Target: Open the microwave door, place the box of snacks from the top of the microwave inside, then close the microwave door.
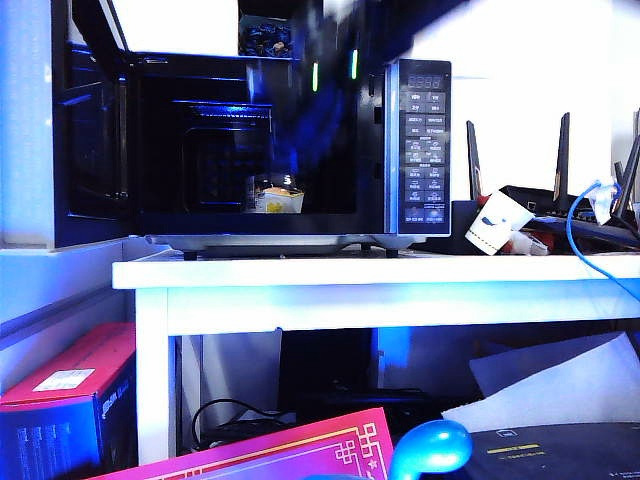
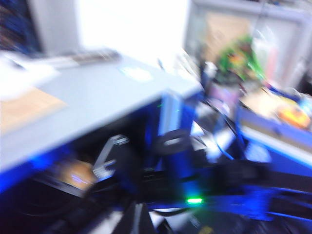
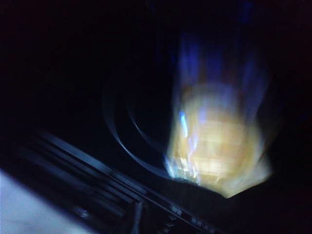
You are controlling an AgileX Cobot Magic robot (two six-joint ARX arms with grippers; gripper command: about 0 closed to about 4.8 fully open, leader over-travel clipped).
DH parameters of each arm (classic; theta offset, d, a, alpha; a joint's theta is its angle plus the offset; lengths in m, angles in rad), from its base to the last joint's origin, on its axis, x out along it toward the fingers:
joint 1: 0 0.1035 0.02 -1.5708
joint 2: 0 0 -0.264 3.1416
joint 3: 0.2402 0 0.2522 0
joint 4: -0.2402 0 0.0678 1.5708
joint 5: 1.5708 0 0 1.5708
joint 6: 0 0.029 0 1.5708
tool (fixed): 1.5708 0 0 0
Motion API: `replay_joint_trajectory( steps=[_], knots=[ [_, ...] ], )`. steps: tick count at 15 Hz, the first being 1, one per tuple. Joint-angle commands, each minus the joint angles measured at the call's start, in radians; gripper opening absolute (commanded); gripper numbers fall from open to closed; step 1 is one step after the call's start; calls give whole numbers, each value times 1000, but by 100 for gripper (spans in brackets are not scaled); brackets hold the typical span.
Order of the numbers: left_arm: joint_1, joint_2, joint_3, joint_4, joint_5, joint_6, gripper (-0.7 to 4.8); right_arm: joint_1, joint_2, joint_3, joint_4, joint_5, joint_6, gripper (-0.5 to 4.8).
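**A:** Clear plastic snack box (image 1: 277, 196) sits on the microwave (image 1: 300, 140) floor, door (image 1: 92, 140) swung wide. Right claw (image 1: 300, 130), a dark blur above it, reads clenched on nothing. I'd back it straight out before closing.

**B:** Right wrist shows the turntable ring (image 3: 122, 131) beside the box; left claw shows closed at the bottom of its own wrist view.

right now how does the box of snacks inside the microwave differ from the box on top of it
The box of snacks sits low inside the open microwave; the dark box rests on its roof. The snack box is clear with pale yellow and white contents; the dark box holds blue-wrapped items. Both are small containers.
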Motion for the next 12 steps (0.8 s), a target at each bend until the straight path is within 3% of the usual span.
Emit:
replay_joint_trajectory(
  steps=[1, 4, 7, 12],
  knots=[
    [1, -74, 6, -78, -134, -4, -5, 18, -108, 11, -156, -17, 0, -4],
    [1, -137, 6, -265, -361, 50, -5, 34, -256, 22, -330, -14, 1, -4],
    [1, -142, 6, -422, -530, 50, -5, 33, -451, 21, -378, -11, 1, -4],
    [1, -93, 3, -539, -553, 47, -5, 32, -701, 21, -420, 64, 1, -4]
  ],
)
